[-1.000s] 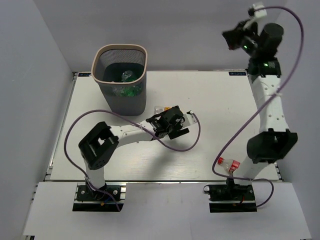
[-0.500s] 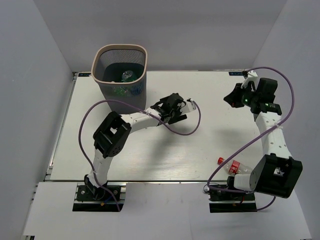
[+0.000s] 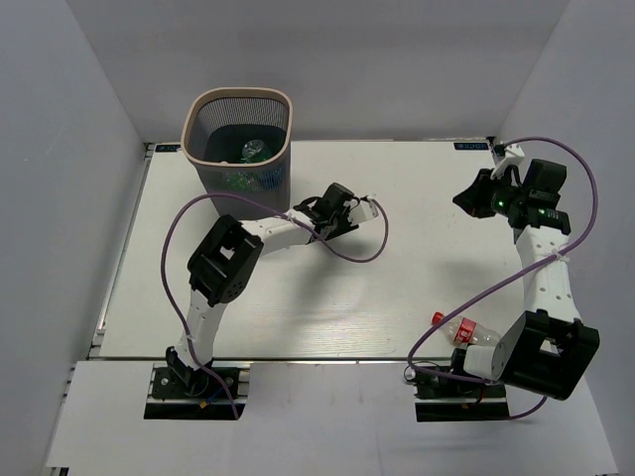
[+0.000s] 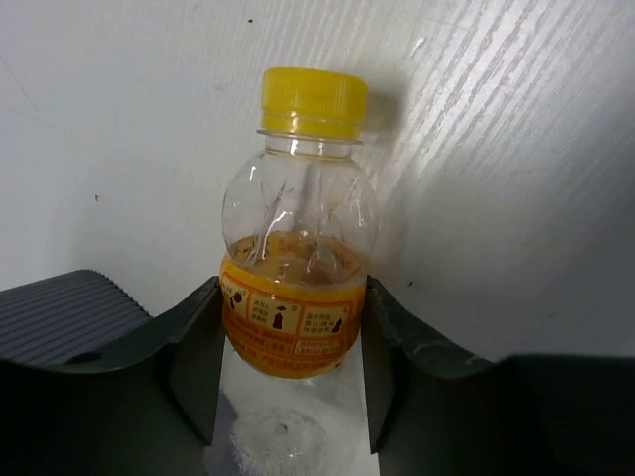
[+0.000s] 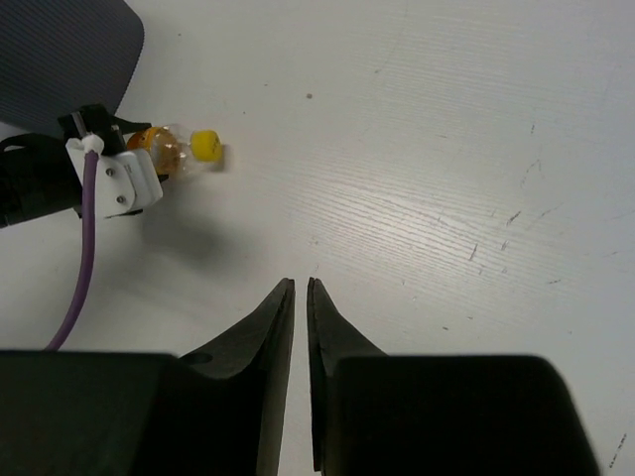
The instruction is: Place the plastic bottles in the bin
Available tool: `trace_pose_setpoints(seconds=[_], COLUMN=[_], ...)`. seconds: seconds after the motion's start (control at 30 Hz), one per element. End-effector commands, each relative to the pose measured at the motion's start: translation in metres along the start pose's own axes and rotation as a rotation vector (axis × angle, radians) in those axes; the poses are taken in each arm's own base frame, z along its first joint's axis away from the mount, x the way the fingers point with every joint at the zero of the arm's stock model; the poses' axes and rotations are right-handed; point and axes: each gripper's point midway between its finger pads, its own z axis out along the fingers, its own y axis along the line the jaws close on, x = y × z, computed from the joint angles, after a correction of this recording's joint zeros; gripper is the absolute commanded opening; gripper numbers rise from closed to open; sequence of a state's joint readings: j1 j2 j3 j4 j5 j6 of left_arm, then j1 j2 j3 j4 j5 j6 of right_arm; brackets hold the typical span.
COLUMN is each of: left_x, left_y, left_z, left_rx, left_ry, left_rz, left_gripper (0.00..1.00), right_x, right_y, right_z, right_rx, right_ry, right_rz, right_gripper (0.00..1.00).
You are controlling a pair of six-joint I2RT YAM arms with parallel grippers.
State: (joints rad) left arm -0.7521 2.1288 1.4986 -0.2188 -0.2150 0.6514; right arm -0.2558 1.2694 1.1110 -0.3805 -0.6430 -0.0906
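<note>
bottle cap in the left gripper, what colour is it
Yellow; the cap shows best in the left wrist view.

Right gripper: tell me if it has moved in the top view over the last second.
Yes. The right gripper came from beyond the far edge of the table to over its far right corner.

Two bottles outside, one bin (image 3: 238, 93), two arms.
One yellow-capped bottle (image 4: 298, 288) fills the centre of the left wrist view, and one red-capped bottle (image 3: 456, 330) lies at the lower right of the top view. The single bin stands at upper left, and the green and clear bottles inside it (image 3: 253, 150) overlap too much to count. One left arm (image 3: 220, 263) and one right arm (image 3: 548, 278).
</note>
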Motion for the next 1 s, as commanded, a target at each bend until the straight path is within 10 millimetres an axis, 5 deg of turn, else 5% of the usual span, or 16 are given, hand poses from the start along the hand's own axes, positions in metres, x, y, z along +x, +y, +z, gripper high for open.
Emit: trace_pose_setpoints(seconds=[0.0,0.1,0.17,0.27,0.4,0.57,0.67,0.7,0.73,0.87,0.9,0.97], left_x=[0.006,-0.009,-0.029,-0.062,-0.142,-0.2,-0.194,-0.194,-0.181,-0.122,-0.106,-0.073], left_y=[-0.025,-0.038,-0.053,-0.033,0.04,0.153,0.205,0.221,0.248,0.296,0.303,0.31], left_z=[0.001,-0.011,-0.026,-0.054,-0.123,-0.21,-0.243,-0.256,-0.278,-0.297,-0.299,-0.294], left_rx=[0.125,0.229,0.297,0.296,0.203,-0.017,-0.152,-0.191,-0.279,-0.489,-0.528,-0.571], left_ry=[-0.008,-0.068,-0.12,-0.196,-0.439,-0.66,-0.704,-0.744,-0.765,-0.701,-0.674,-0.618], left_rz=[-0.033,-0.069,-0.083,-0.153,-0.254,-0.411,-0.546,-0.616,-0.674,-0.856,-0.9,-0.934], left_gripper=[0.48,0.35,0.3,0.27,0.27,0.21,0.21,0.21,0.22,0.22,0.23,0.25], right_x=[0.005,0.013,0.025,0.053,0.105,0.122,0.124,0.129,0.131,0.146,0.15,0.151], right_y=[0.006,0.005,0.006,0.004,0.002,-0.003,-0.01,-0.009,-0.009,0.003,0.007,0.008], right_z=[-0.005,-0.006,-0.005,-0.004,-0.009,-0.019,-0.022,-0.025,-0.026,-0.033,-0.036,-0.038], right_rx=[-0.031,-0.031,-0.052,-0.082,-0.179,-0.205,-0.175,-0.179,-0.182,-0.242,-0.262,-0.271], right_ry=[0.006,0.021,0.047,0.13,0.314,0.39,0.389,0.397,0.399,0.432,0.445,0.452], right_rz=[0.003,0.0,-0.027,-0.083,-0.162,-0.204,-0.233,-0.247,-0.256,-0.244,-0.247,-0.264], right_gripper=[0.16,0.18,0.3,0.67,0.74,0.74,0.69,0.56,0.49,0.06,0.0,0.05])
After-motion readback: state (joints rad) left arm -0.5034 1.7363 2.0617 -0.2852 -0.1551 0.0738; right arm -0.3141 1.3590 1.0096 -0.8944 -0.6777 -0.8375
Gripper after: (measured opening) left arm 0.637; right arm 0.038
